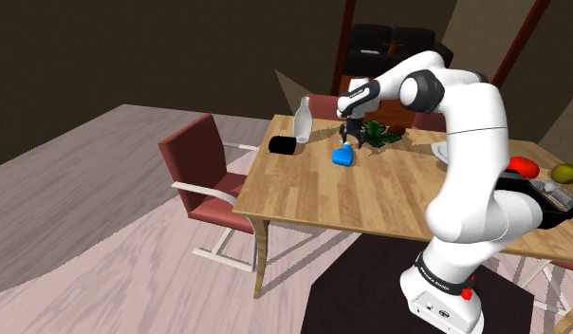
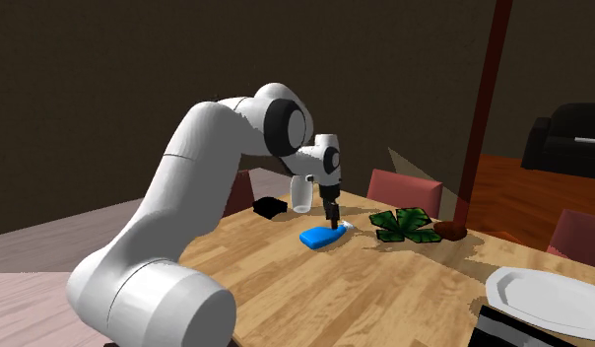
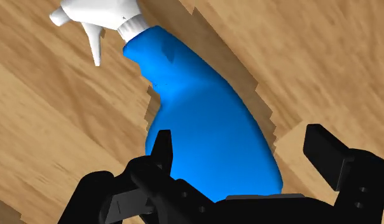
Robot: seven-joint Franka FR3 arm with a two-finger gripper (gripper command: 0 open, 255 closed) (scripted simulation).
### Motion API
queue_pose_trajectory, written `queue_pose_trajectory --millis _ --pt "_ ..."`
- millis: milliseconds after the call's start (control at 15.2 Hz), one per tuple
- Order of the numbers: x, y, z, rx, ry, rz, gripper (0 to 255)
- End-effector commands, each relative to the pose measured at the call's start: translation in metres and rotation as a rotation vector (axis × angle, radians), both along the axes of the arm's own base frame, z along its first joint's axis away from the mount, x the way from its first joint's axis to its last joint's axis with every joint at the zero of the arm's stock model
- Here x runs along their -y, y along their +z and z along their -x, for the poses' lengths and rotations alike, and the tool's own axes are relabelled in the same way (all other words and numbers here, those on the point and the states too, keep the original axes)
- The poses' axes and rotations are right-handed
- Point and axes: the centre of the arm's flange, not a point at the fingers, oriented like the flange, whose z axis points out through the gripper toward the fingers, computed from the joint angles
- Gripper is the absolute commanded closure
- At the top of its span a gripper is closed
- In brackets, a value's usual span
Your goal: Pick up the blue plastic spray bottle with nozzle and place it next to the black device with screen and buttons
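The blue spray bottle (image 3: 203, 127) lies on its side on the wooden table (image 1: 370, 204), its white nozzle (image 3: 98, 16) pointing away from the hand. My gripper (image 3: 245, 153) hangs open just over the bottle's wide base, with one finger (image 3: 162, 149) at its edge and the other finger (image 3: 327, 153) apart from it. In the shoulder view the gripper (image 1: 348, 142) is straight above the bottle (image 1: 342, 158). The black device (image 1: 283, 145) sits near the table's far left corner. In the second exterior view the device (image 2: 271, 207) lies left of the bottle (image 2: 320, 238) and gripper (image 2: 334, 219).
A pale upright bottle (image 1: 304, 120) stands beside the black device. A green leafy thing (image 2: 404, 223) and a brown object (image 2: 450, 231) lie past the spray bottle. A white plate (image 2: 547, 296) is to the right of the spray bottle. A red chair (image 1: 204, 171) stands at the table's left end.
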Motion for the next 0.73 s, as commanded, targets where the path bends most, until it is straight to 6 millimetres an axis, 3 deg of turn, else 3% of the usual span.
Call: queue_pose_trajectory --millis 0,132,660 --pt "0.03 -0.011 -0.011 0.022 0.164 -0.07 0" --pt "0.048 -0.019 -0.022 0.035 0.266 -0.118 0" --pt "0.047 -0.059 -0.02 0.035 0.266 -0.118 0"
